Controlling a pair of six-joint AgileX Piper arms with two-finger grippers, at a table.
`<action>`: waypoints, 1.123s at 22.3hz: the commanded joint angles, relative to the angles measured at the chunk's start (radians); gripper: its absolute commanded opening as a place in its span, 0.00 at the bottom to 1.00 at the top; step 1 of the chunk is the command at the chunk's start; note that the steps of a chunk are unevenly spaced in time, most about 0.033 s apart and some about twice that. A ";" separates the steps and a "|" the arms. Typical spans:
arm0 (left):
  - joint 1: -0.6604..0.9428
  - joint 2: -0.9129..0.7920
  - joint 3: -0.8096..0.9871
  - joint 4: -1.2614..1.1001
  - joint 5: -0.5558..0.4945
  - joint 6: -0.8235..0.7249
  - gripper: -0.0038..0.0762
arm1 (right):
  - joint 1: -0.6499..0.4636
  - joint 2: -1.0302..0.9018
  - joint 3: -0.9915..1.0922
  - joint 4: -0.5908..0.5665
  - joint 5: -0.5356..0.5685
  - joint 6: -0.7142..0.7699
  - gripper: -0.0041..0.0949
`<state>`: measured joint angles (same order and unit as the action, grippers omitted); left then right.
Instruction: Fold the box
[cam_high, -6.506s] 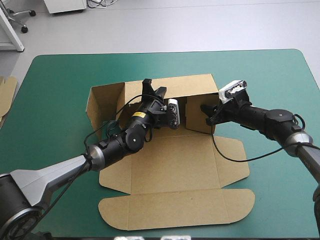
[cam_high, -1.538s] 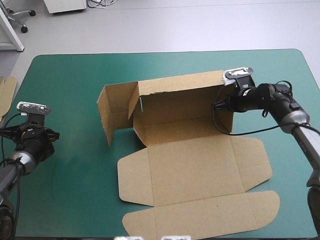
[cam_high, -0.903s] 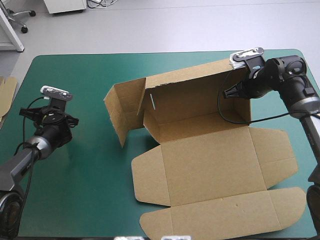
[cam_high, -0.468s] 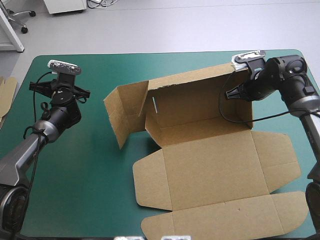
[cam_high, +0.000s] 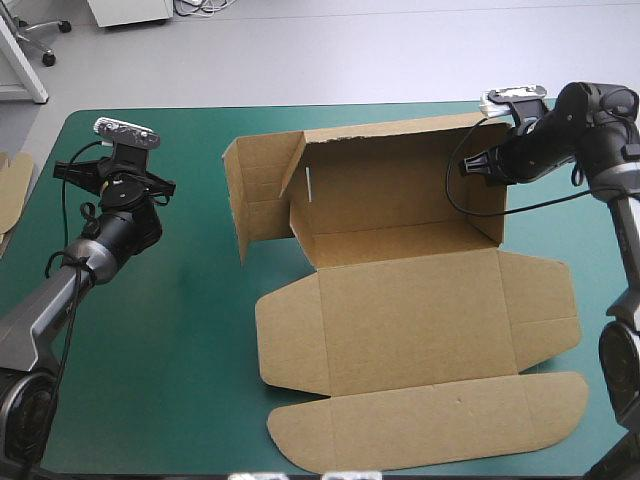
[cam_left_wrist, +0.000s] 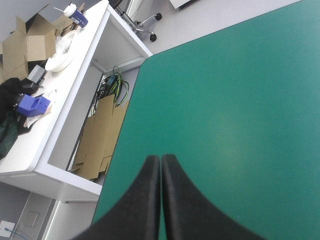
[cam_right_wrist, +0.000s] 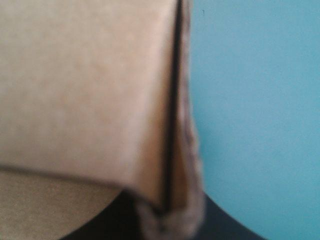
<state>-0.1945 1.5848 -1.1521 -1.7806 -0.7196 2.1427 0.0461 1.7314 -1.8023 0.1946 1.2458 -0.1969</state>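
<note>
A: Since just before, the box (cam_high: 410, 310) had swung round. Its raised back wall now ran level with the tabletop's (cam_high: 150, 340) far edge and closer to it, and the right pincer (cam_high: 468, 166) had gone with it toward the far right corner.

B: And the left pincer (cam_high: 118, 162)?

A: Hardly shifted. It hung well apart from the box, over the far left of the teal-green cover (cam_left_wrist: 240, 100), its black fingers pressed together with nothing between them.

B: How did the box look?

A: Brown board, half raised, lying right of the tabletop's middle. The back wall stood upright, and the left end flap stood too, swung outward. The right end wall was clamped in the right pincer. The floor, the lid and their side flaps lay flat toward the near edge, and the rounded tuck flap almost reached it.

B: Did the wrist views add anything?

A: The right one showed, close and blurred, the board's edge caught between the fingers: two layers with a dark line between, bare cover beside. The left one showed its fingers as one pointed arch over bare cover, and spare board (cam_left_wrist: 100, 137) leaning off the tabletop's left edge. From above only a sliver of that board showed.
</note>
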 joint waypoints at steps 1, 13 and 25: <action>-0.004 -0.043 -0.035 -0.033 -0.010 -0.002 0.06 | -0.010 0.018 -0.051 0.075 0.004 0.006 0.01; -0.004 -0.043 -0.035 -0.033 0.008 -0.002 0.06 | -0.008 0.231 -0.134 0.095 -0.026 0.019 0.13; -0.004 -0.045 -0.035 -0.033 -0.033 0.000 0.06 | -0.009 0.170 -0.281 0.077 -0.061 -0.003 0.64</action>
<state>-0.1945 1.5848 -1.1529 -1.7814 -0.7272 2.1436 0.0463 2.0099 -2.0408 0.2841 1.1795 -0.1969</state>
